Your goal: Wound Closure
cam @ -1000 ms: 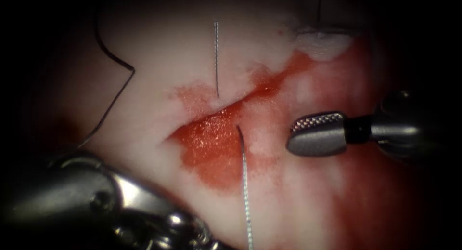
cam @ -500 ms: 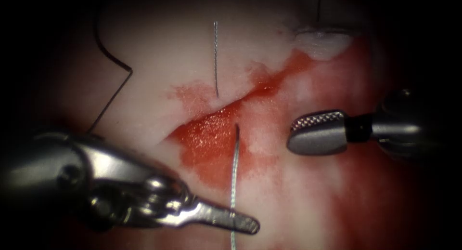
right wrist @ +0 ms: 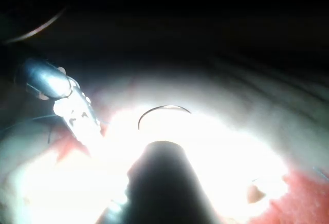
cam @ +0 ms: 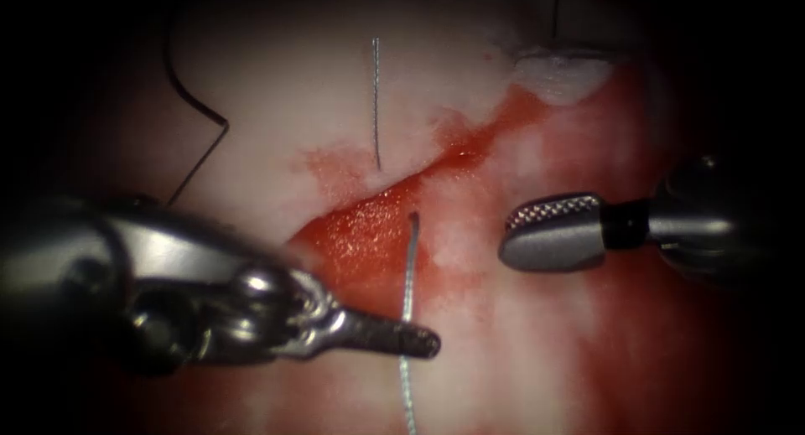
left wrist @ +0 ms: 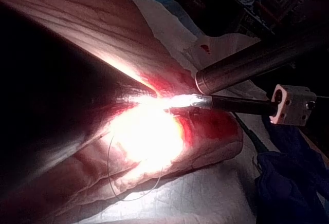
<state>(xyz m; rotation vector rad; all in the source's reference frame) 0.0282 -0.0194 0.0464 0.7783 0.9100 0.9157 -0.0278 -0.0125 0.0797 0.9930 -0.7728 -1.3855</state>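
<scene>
The cut [cam: 369,225], wet with red fluid, runs slantwise across the pale tissue [cam: 277,91]. The silvery braided thread sits through both lips. Its tail part [cam: 408,267] leaves the right lip and runs toward the near edge, and its short free end [cam: 376,100] stands out of the left side. My left tool [cam: 394,339] reaches in from the lower left, jaws shut across the tail part. My right tool [cam: 549,230] hovers right of the cut, open and holding nothing. The right wrist view has the thread's arc [right wrist: 164,109] and the left tool [right wrist: 74,112].
Black thread [cam: 201,116] kinks across the tissue left of the cut and passes behind the left tool. An earlier stitch with a white tissue bump [cam: 562,75] sits at the far right end. A thread loop [left wrist: 118,183] lies on the tissue's flank.
The left tool came in from the lower left, rose to the thread's tail part and closed on it. The tail swung left; the short end and the right tool stayed put.
</scene>
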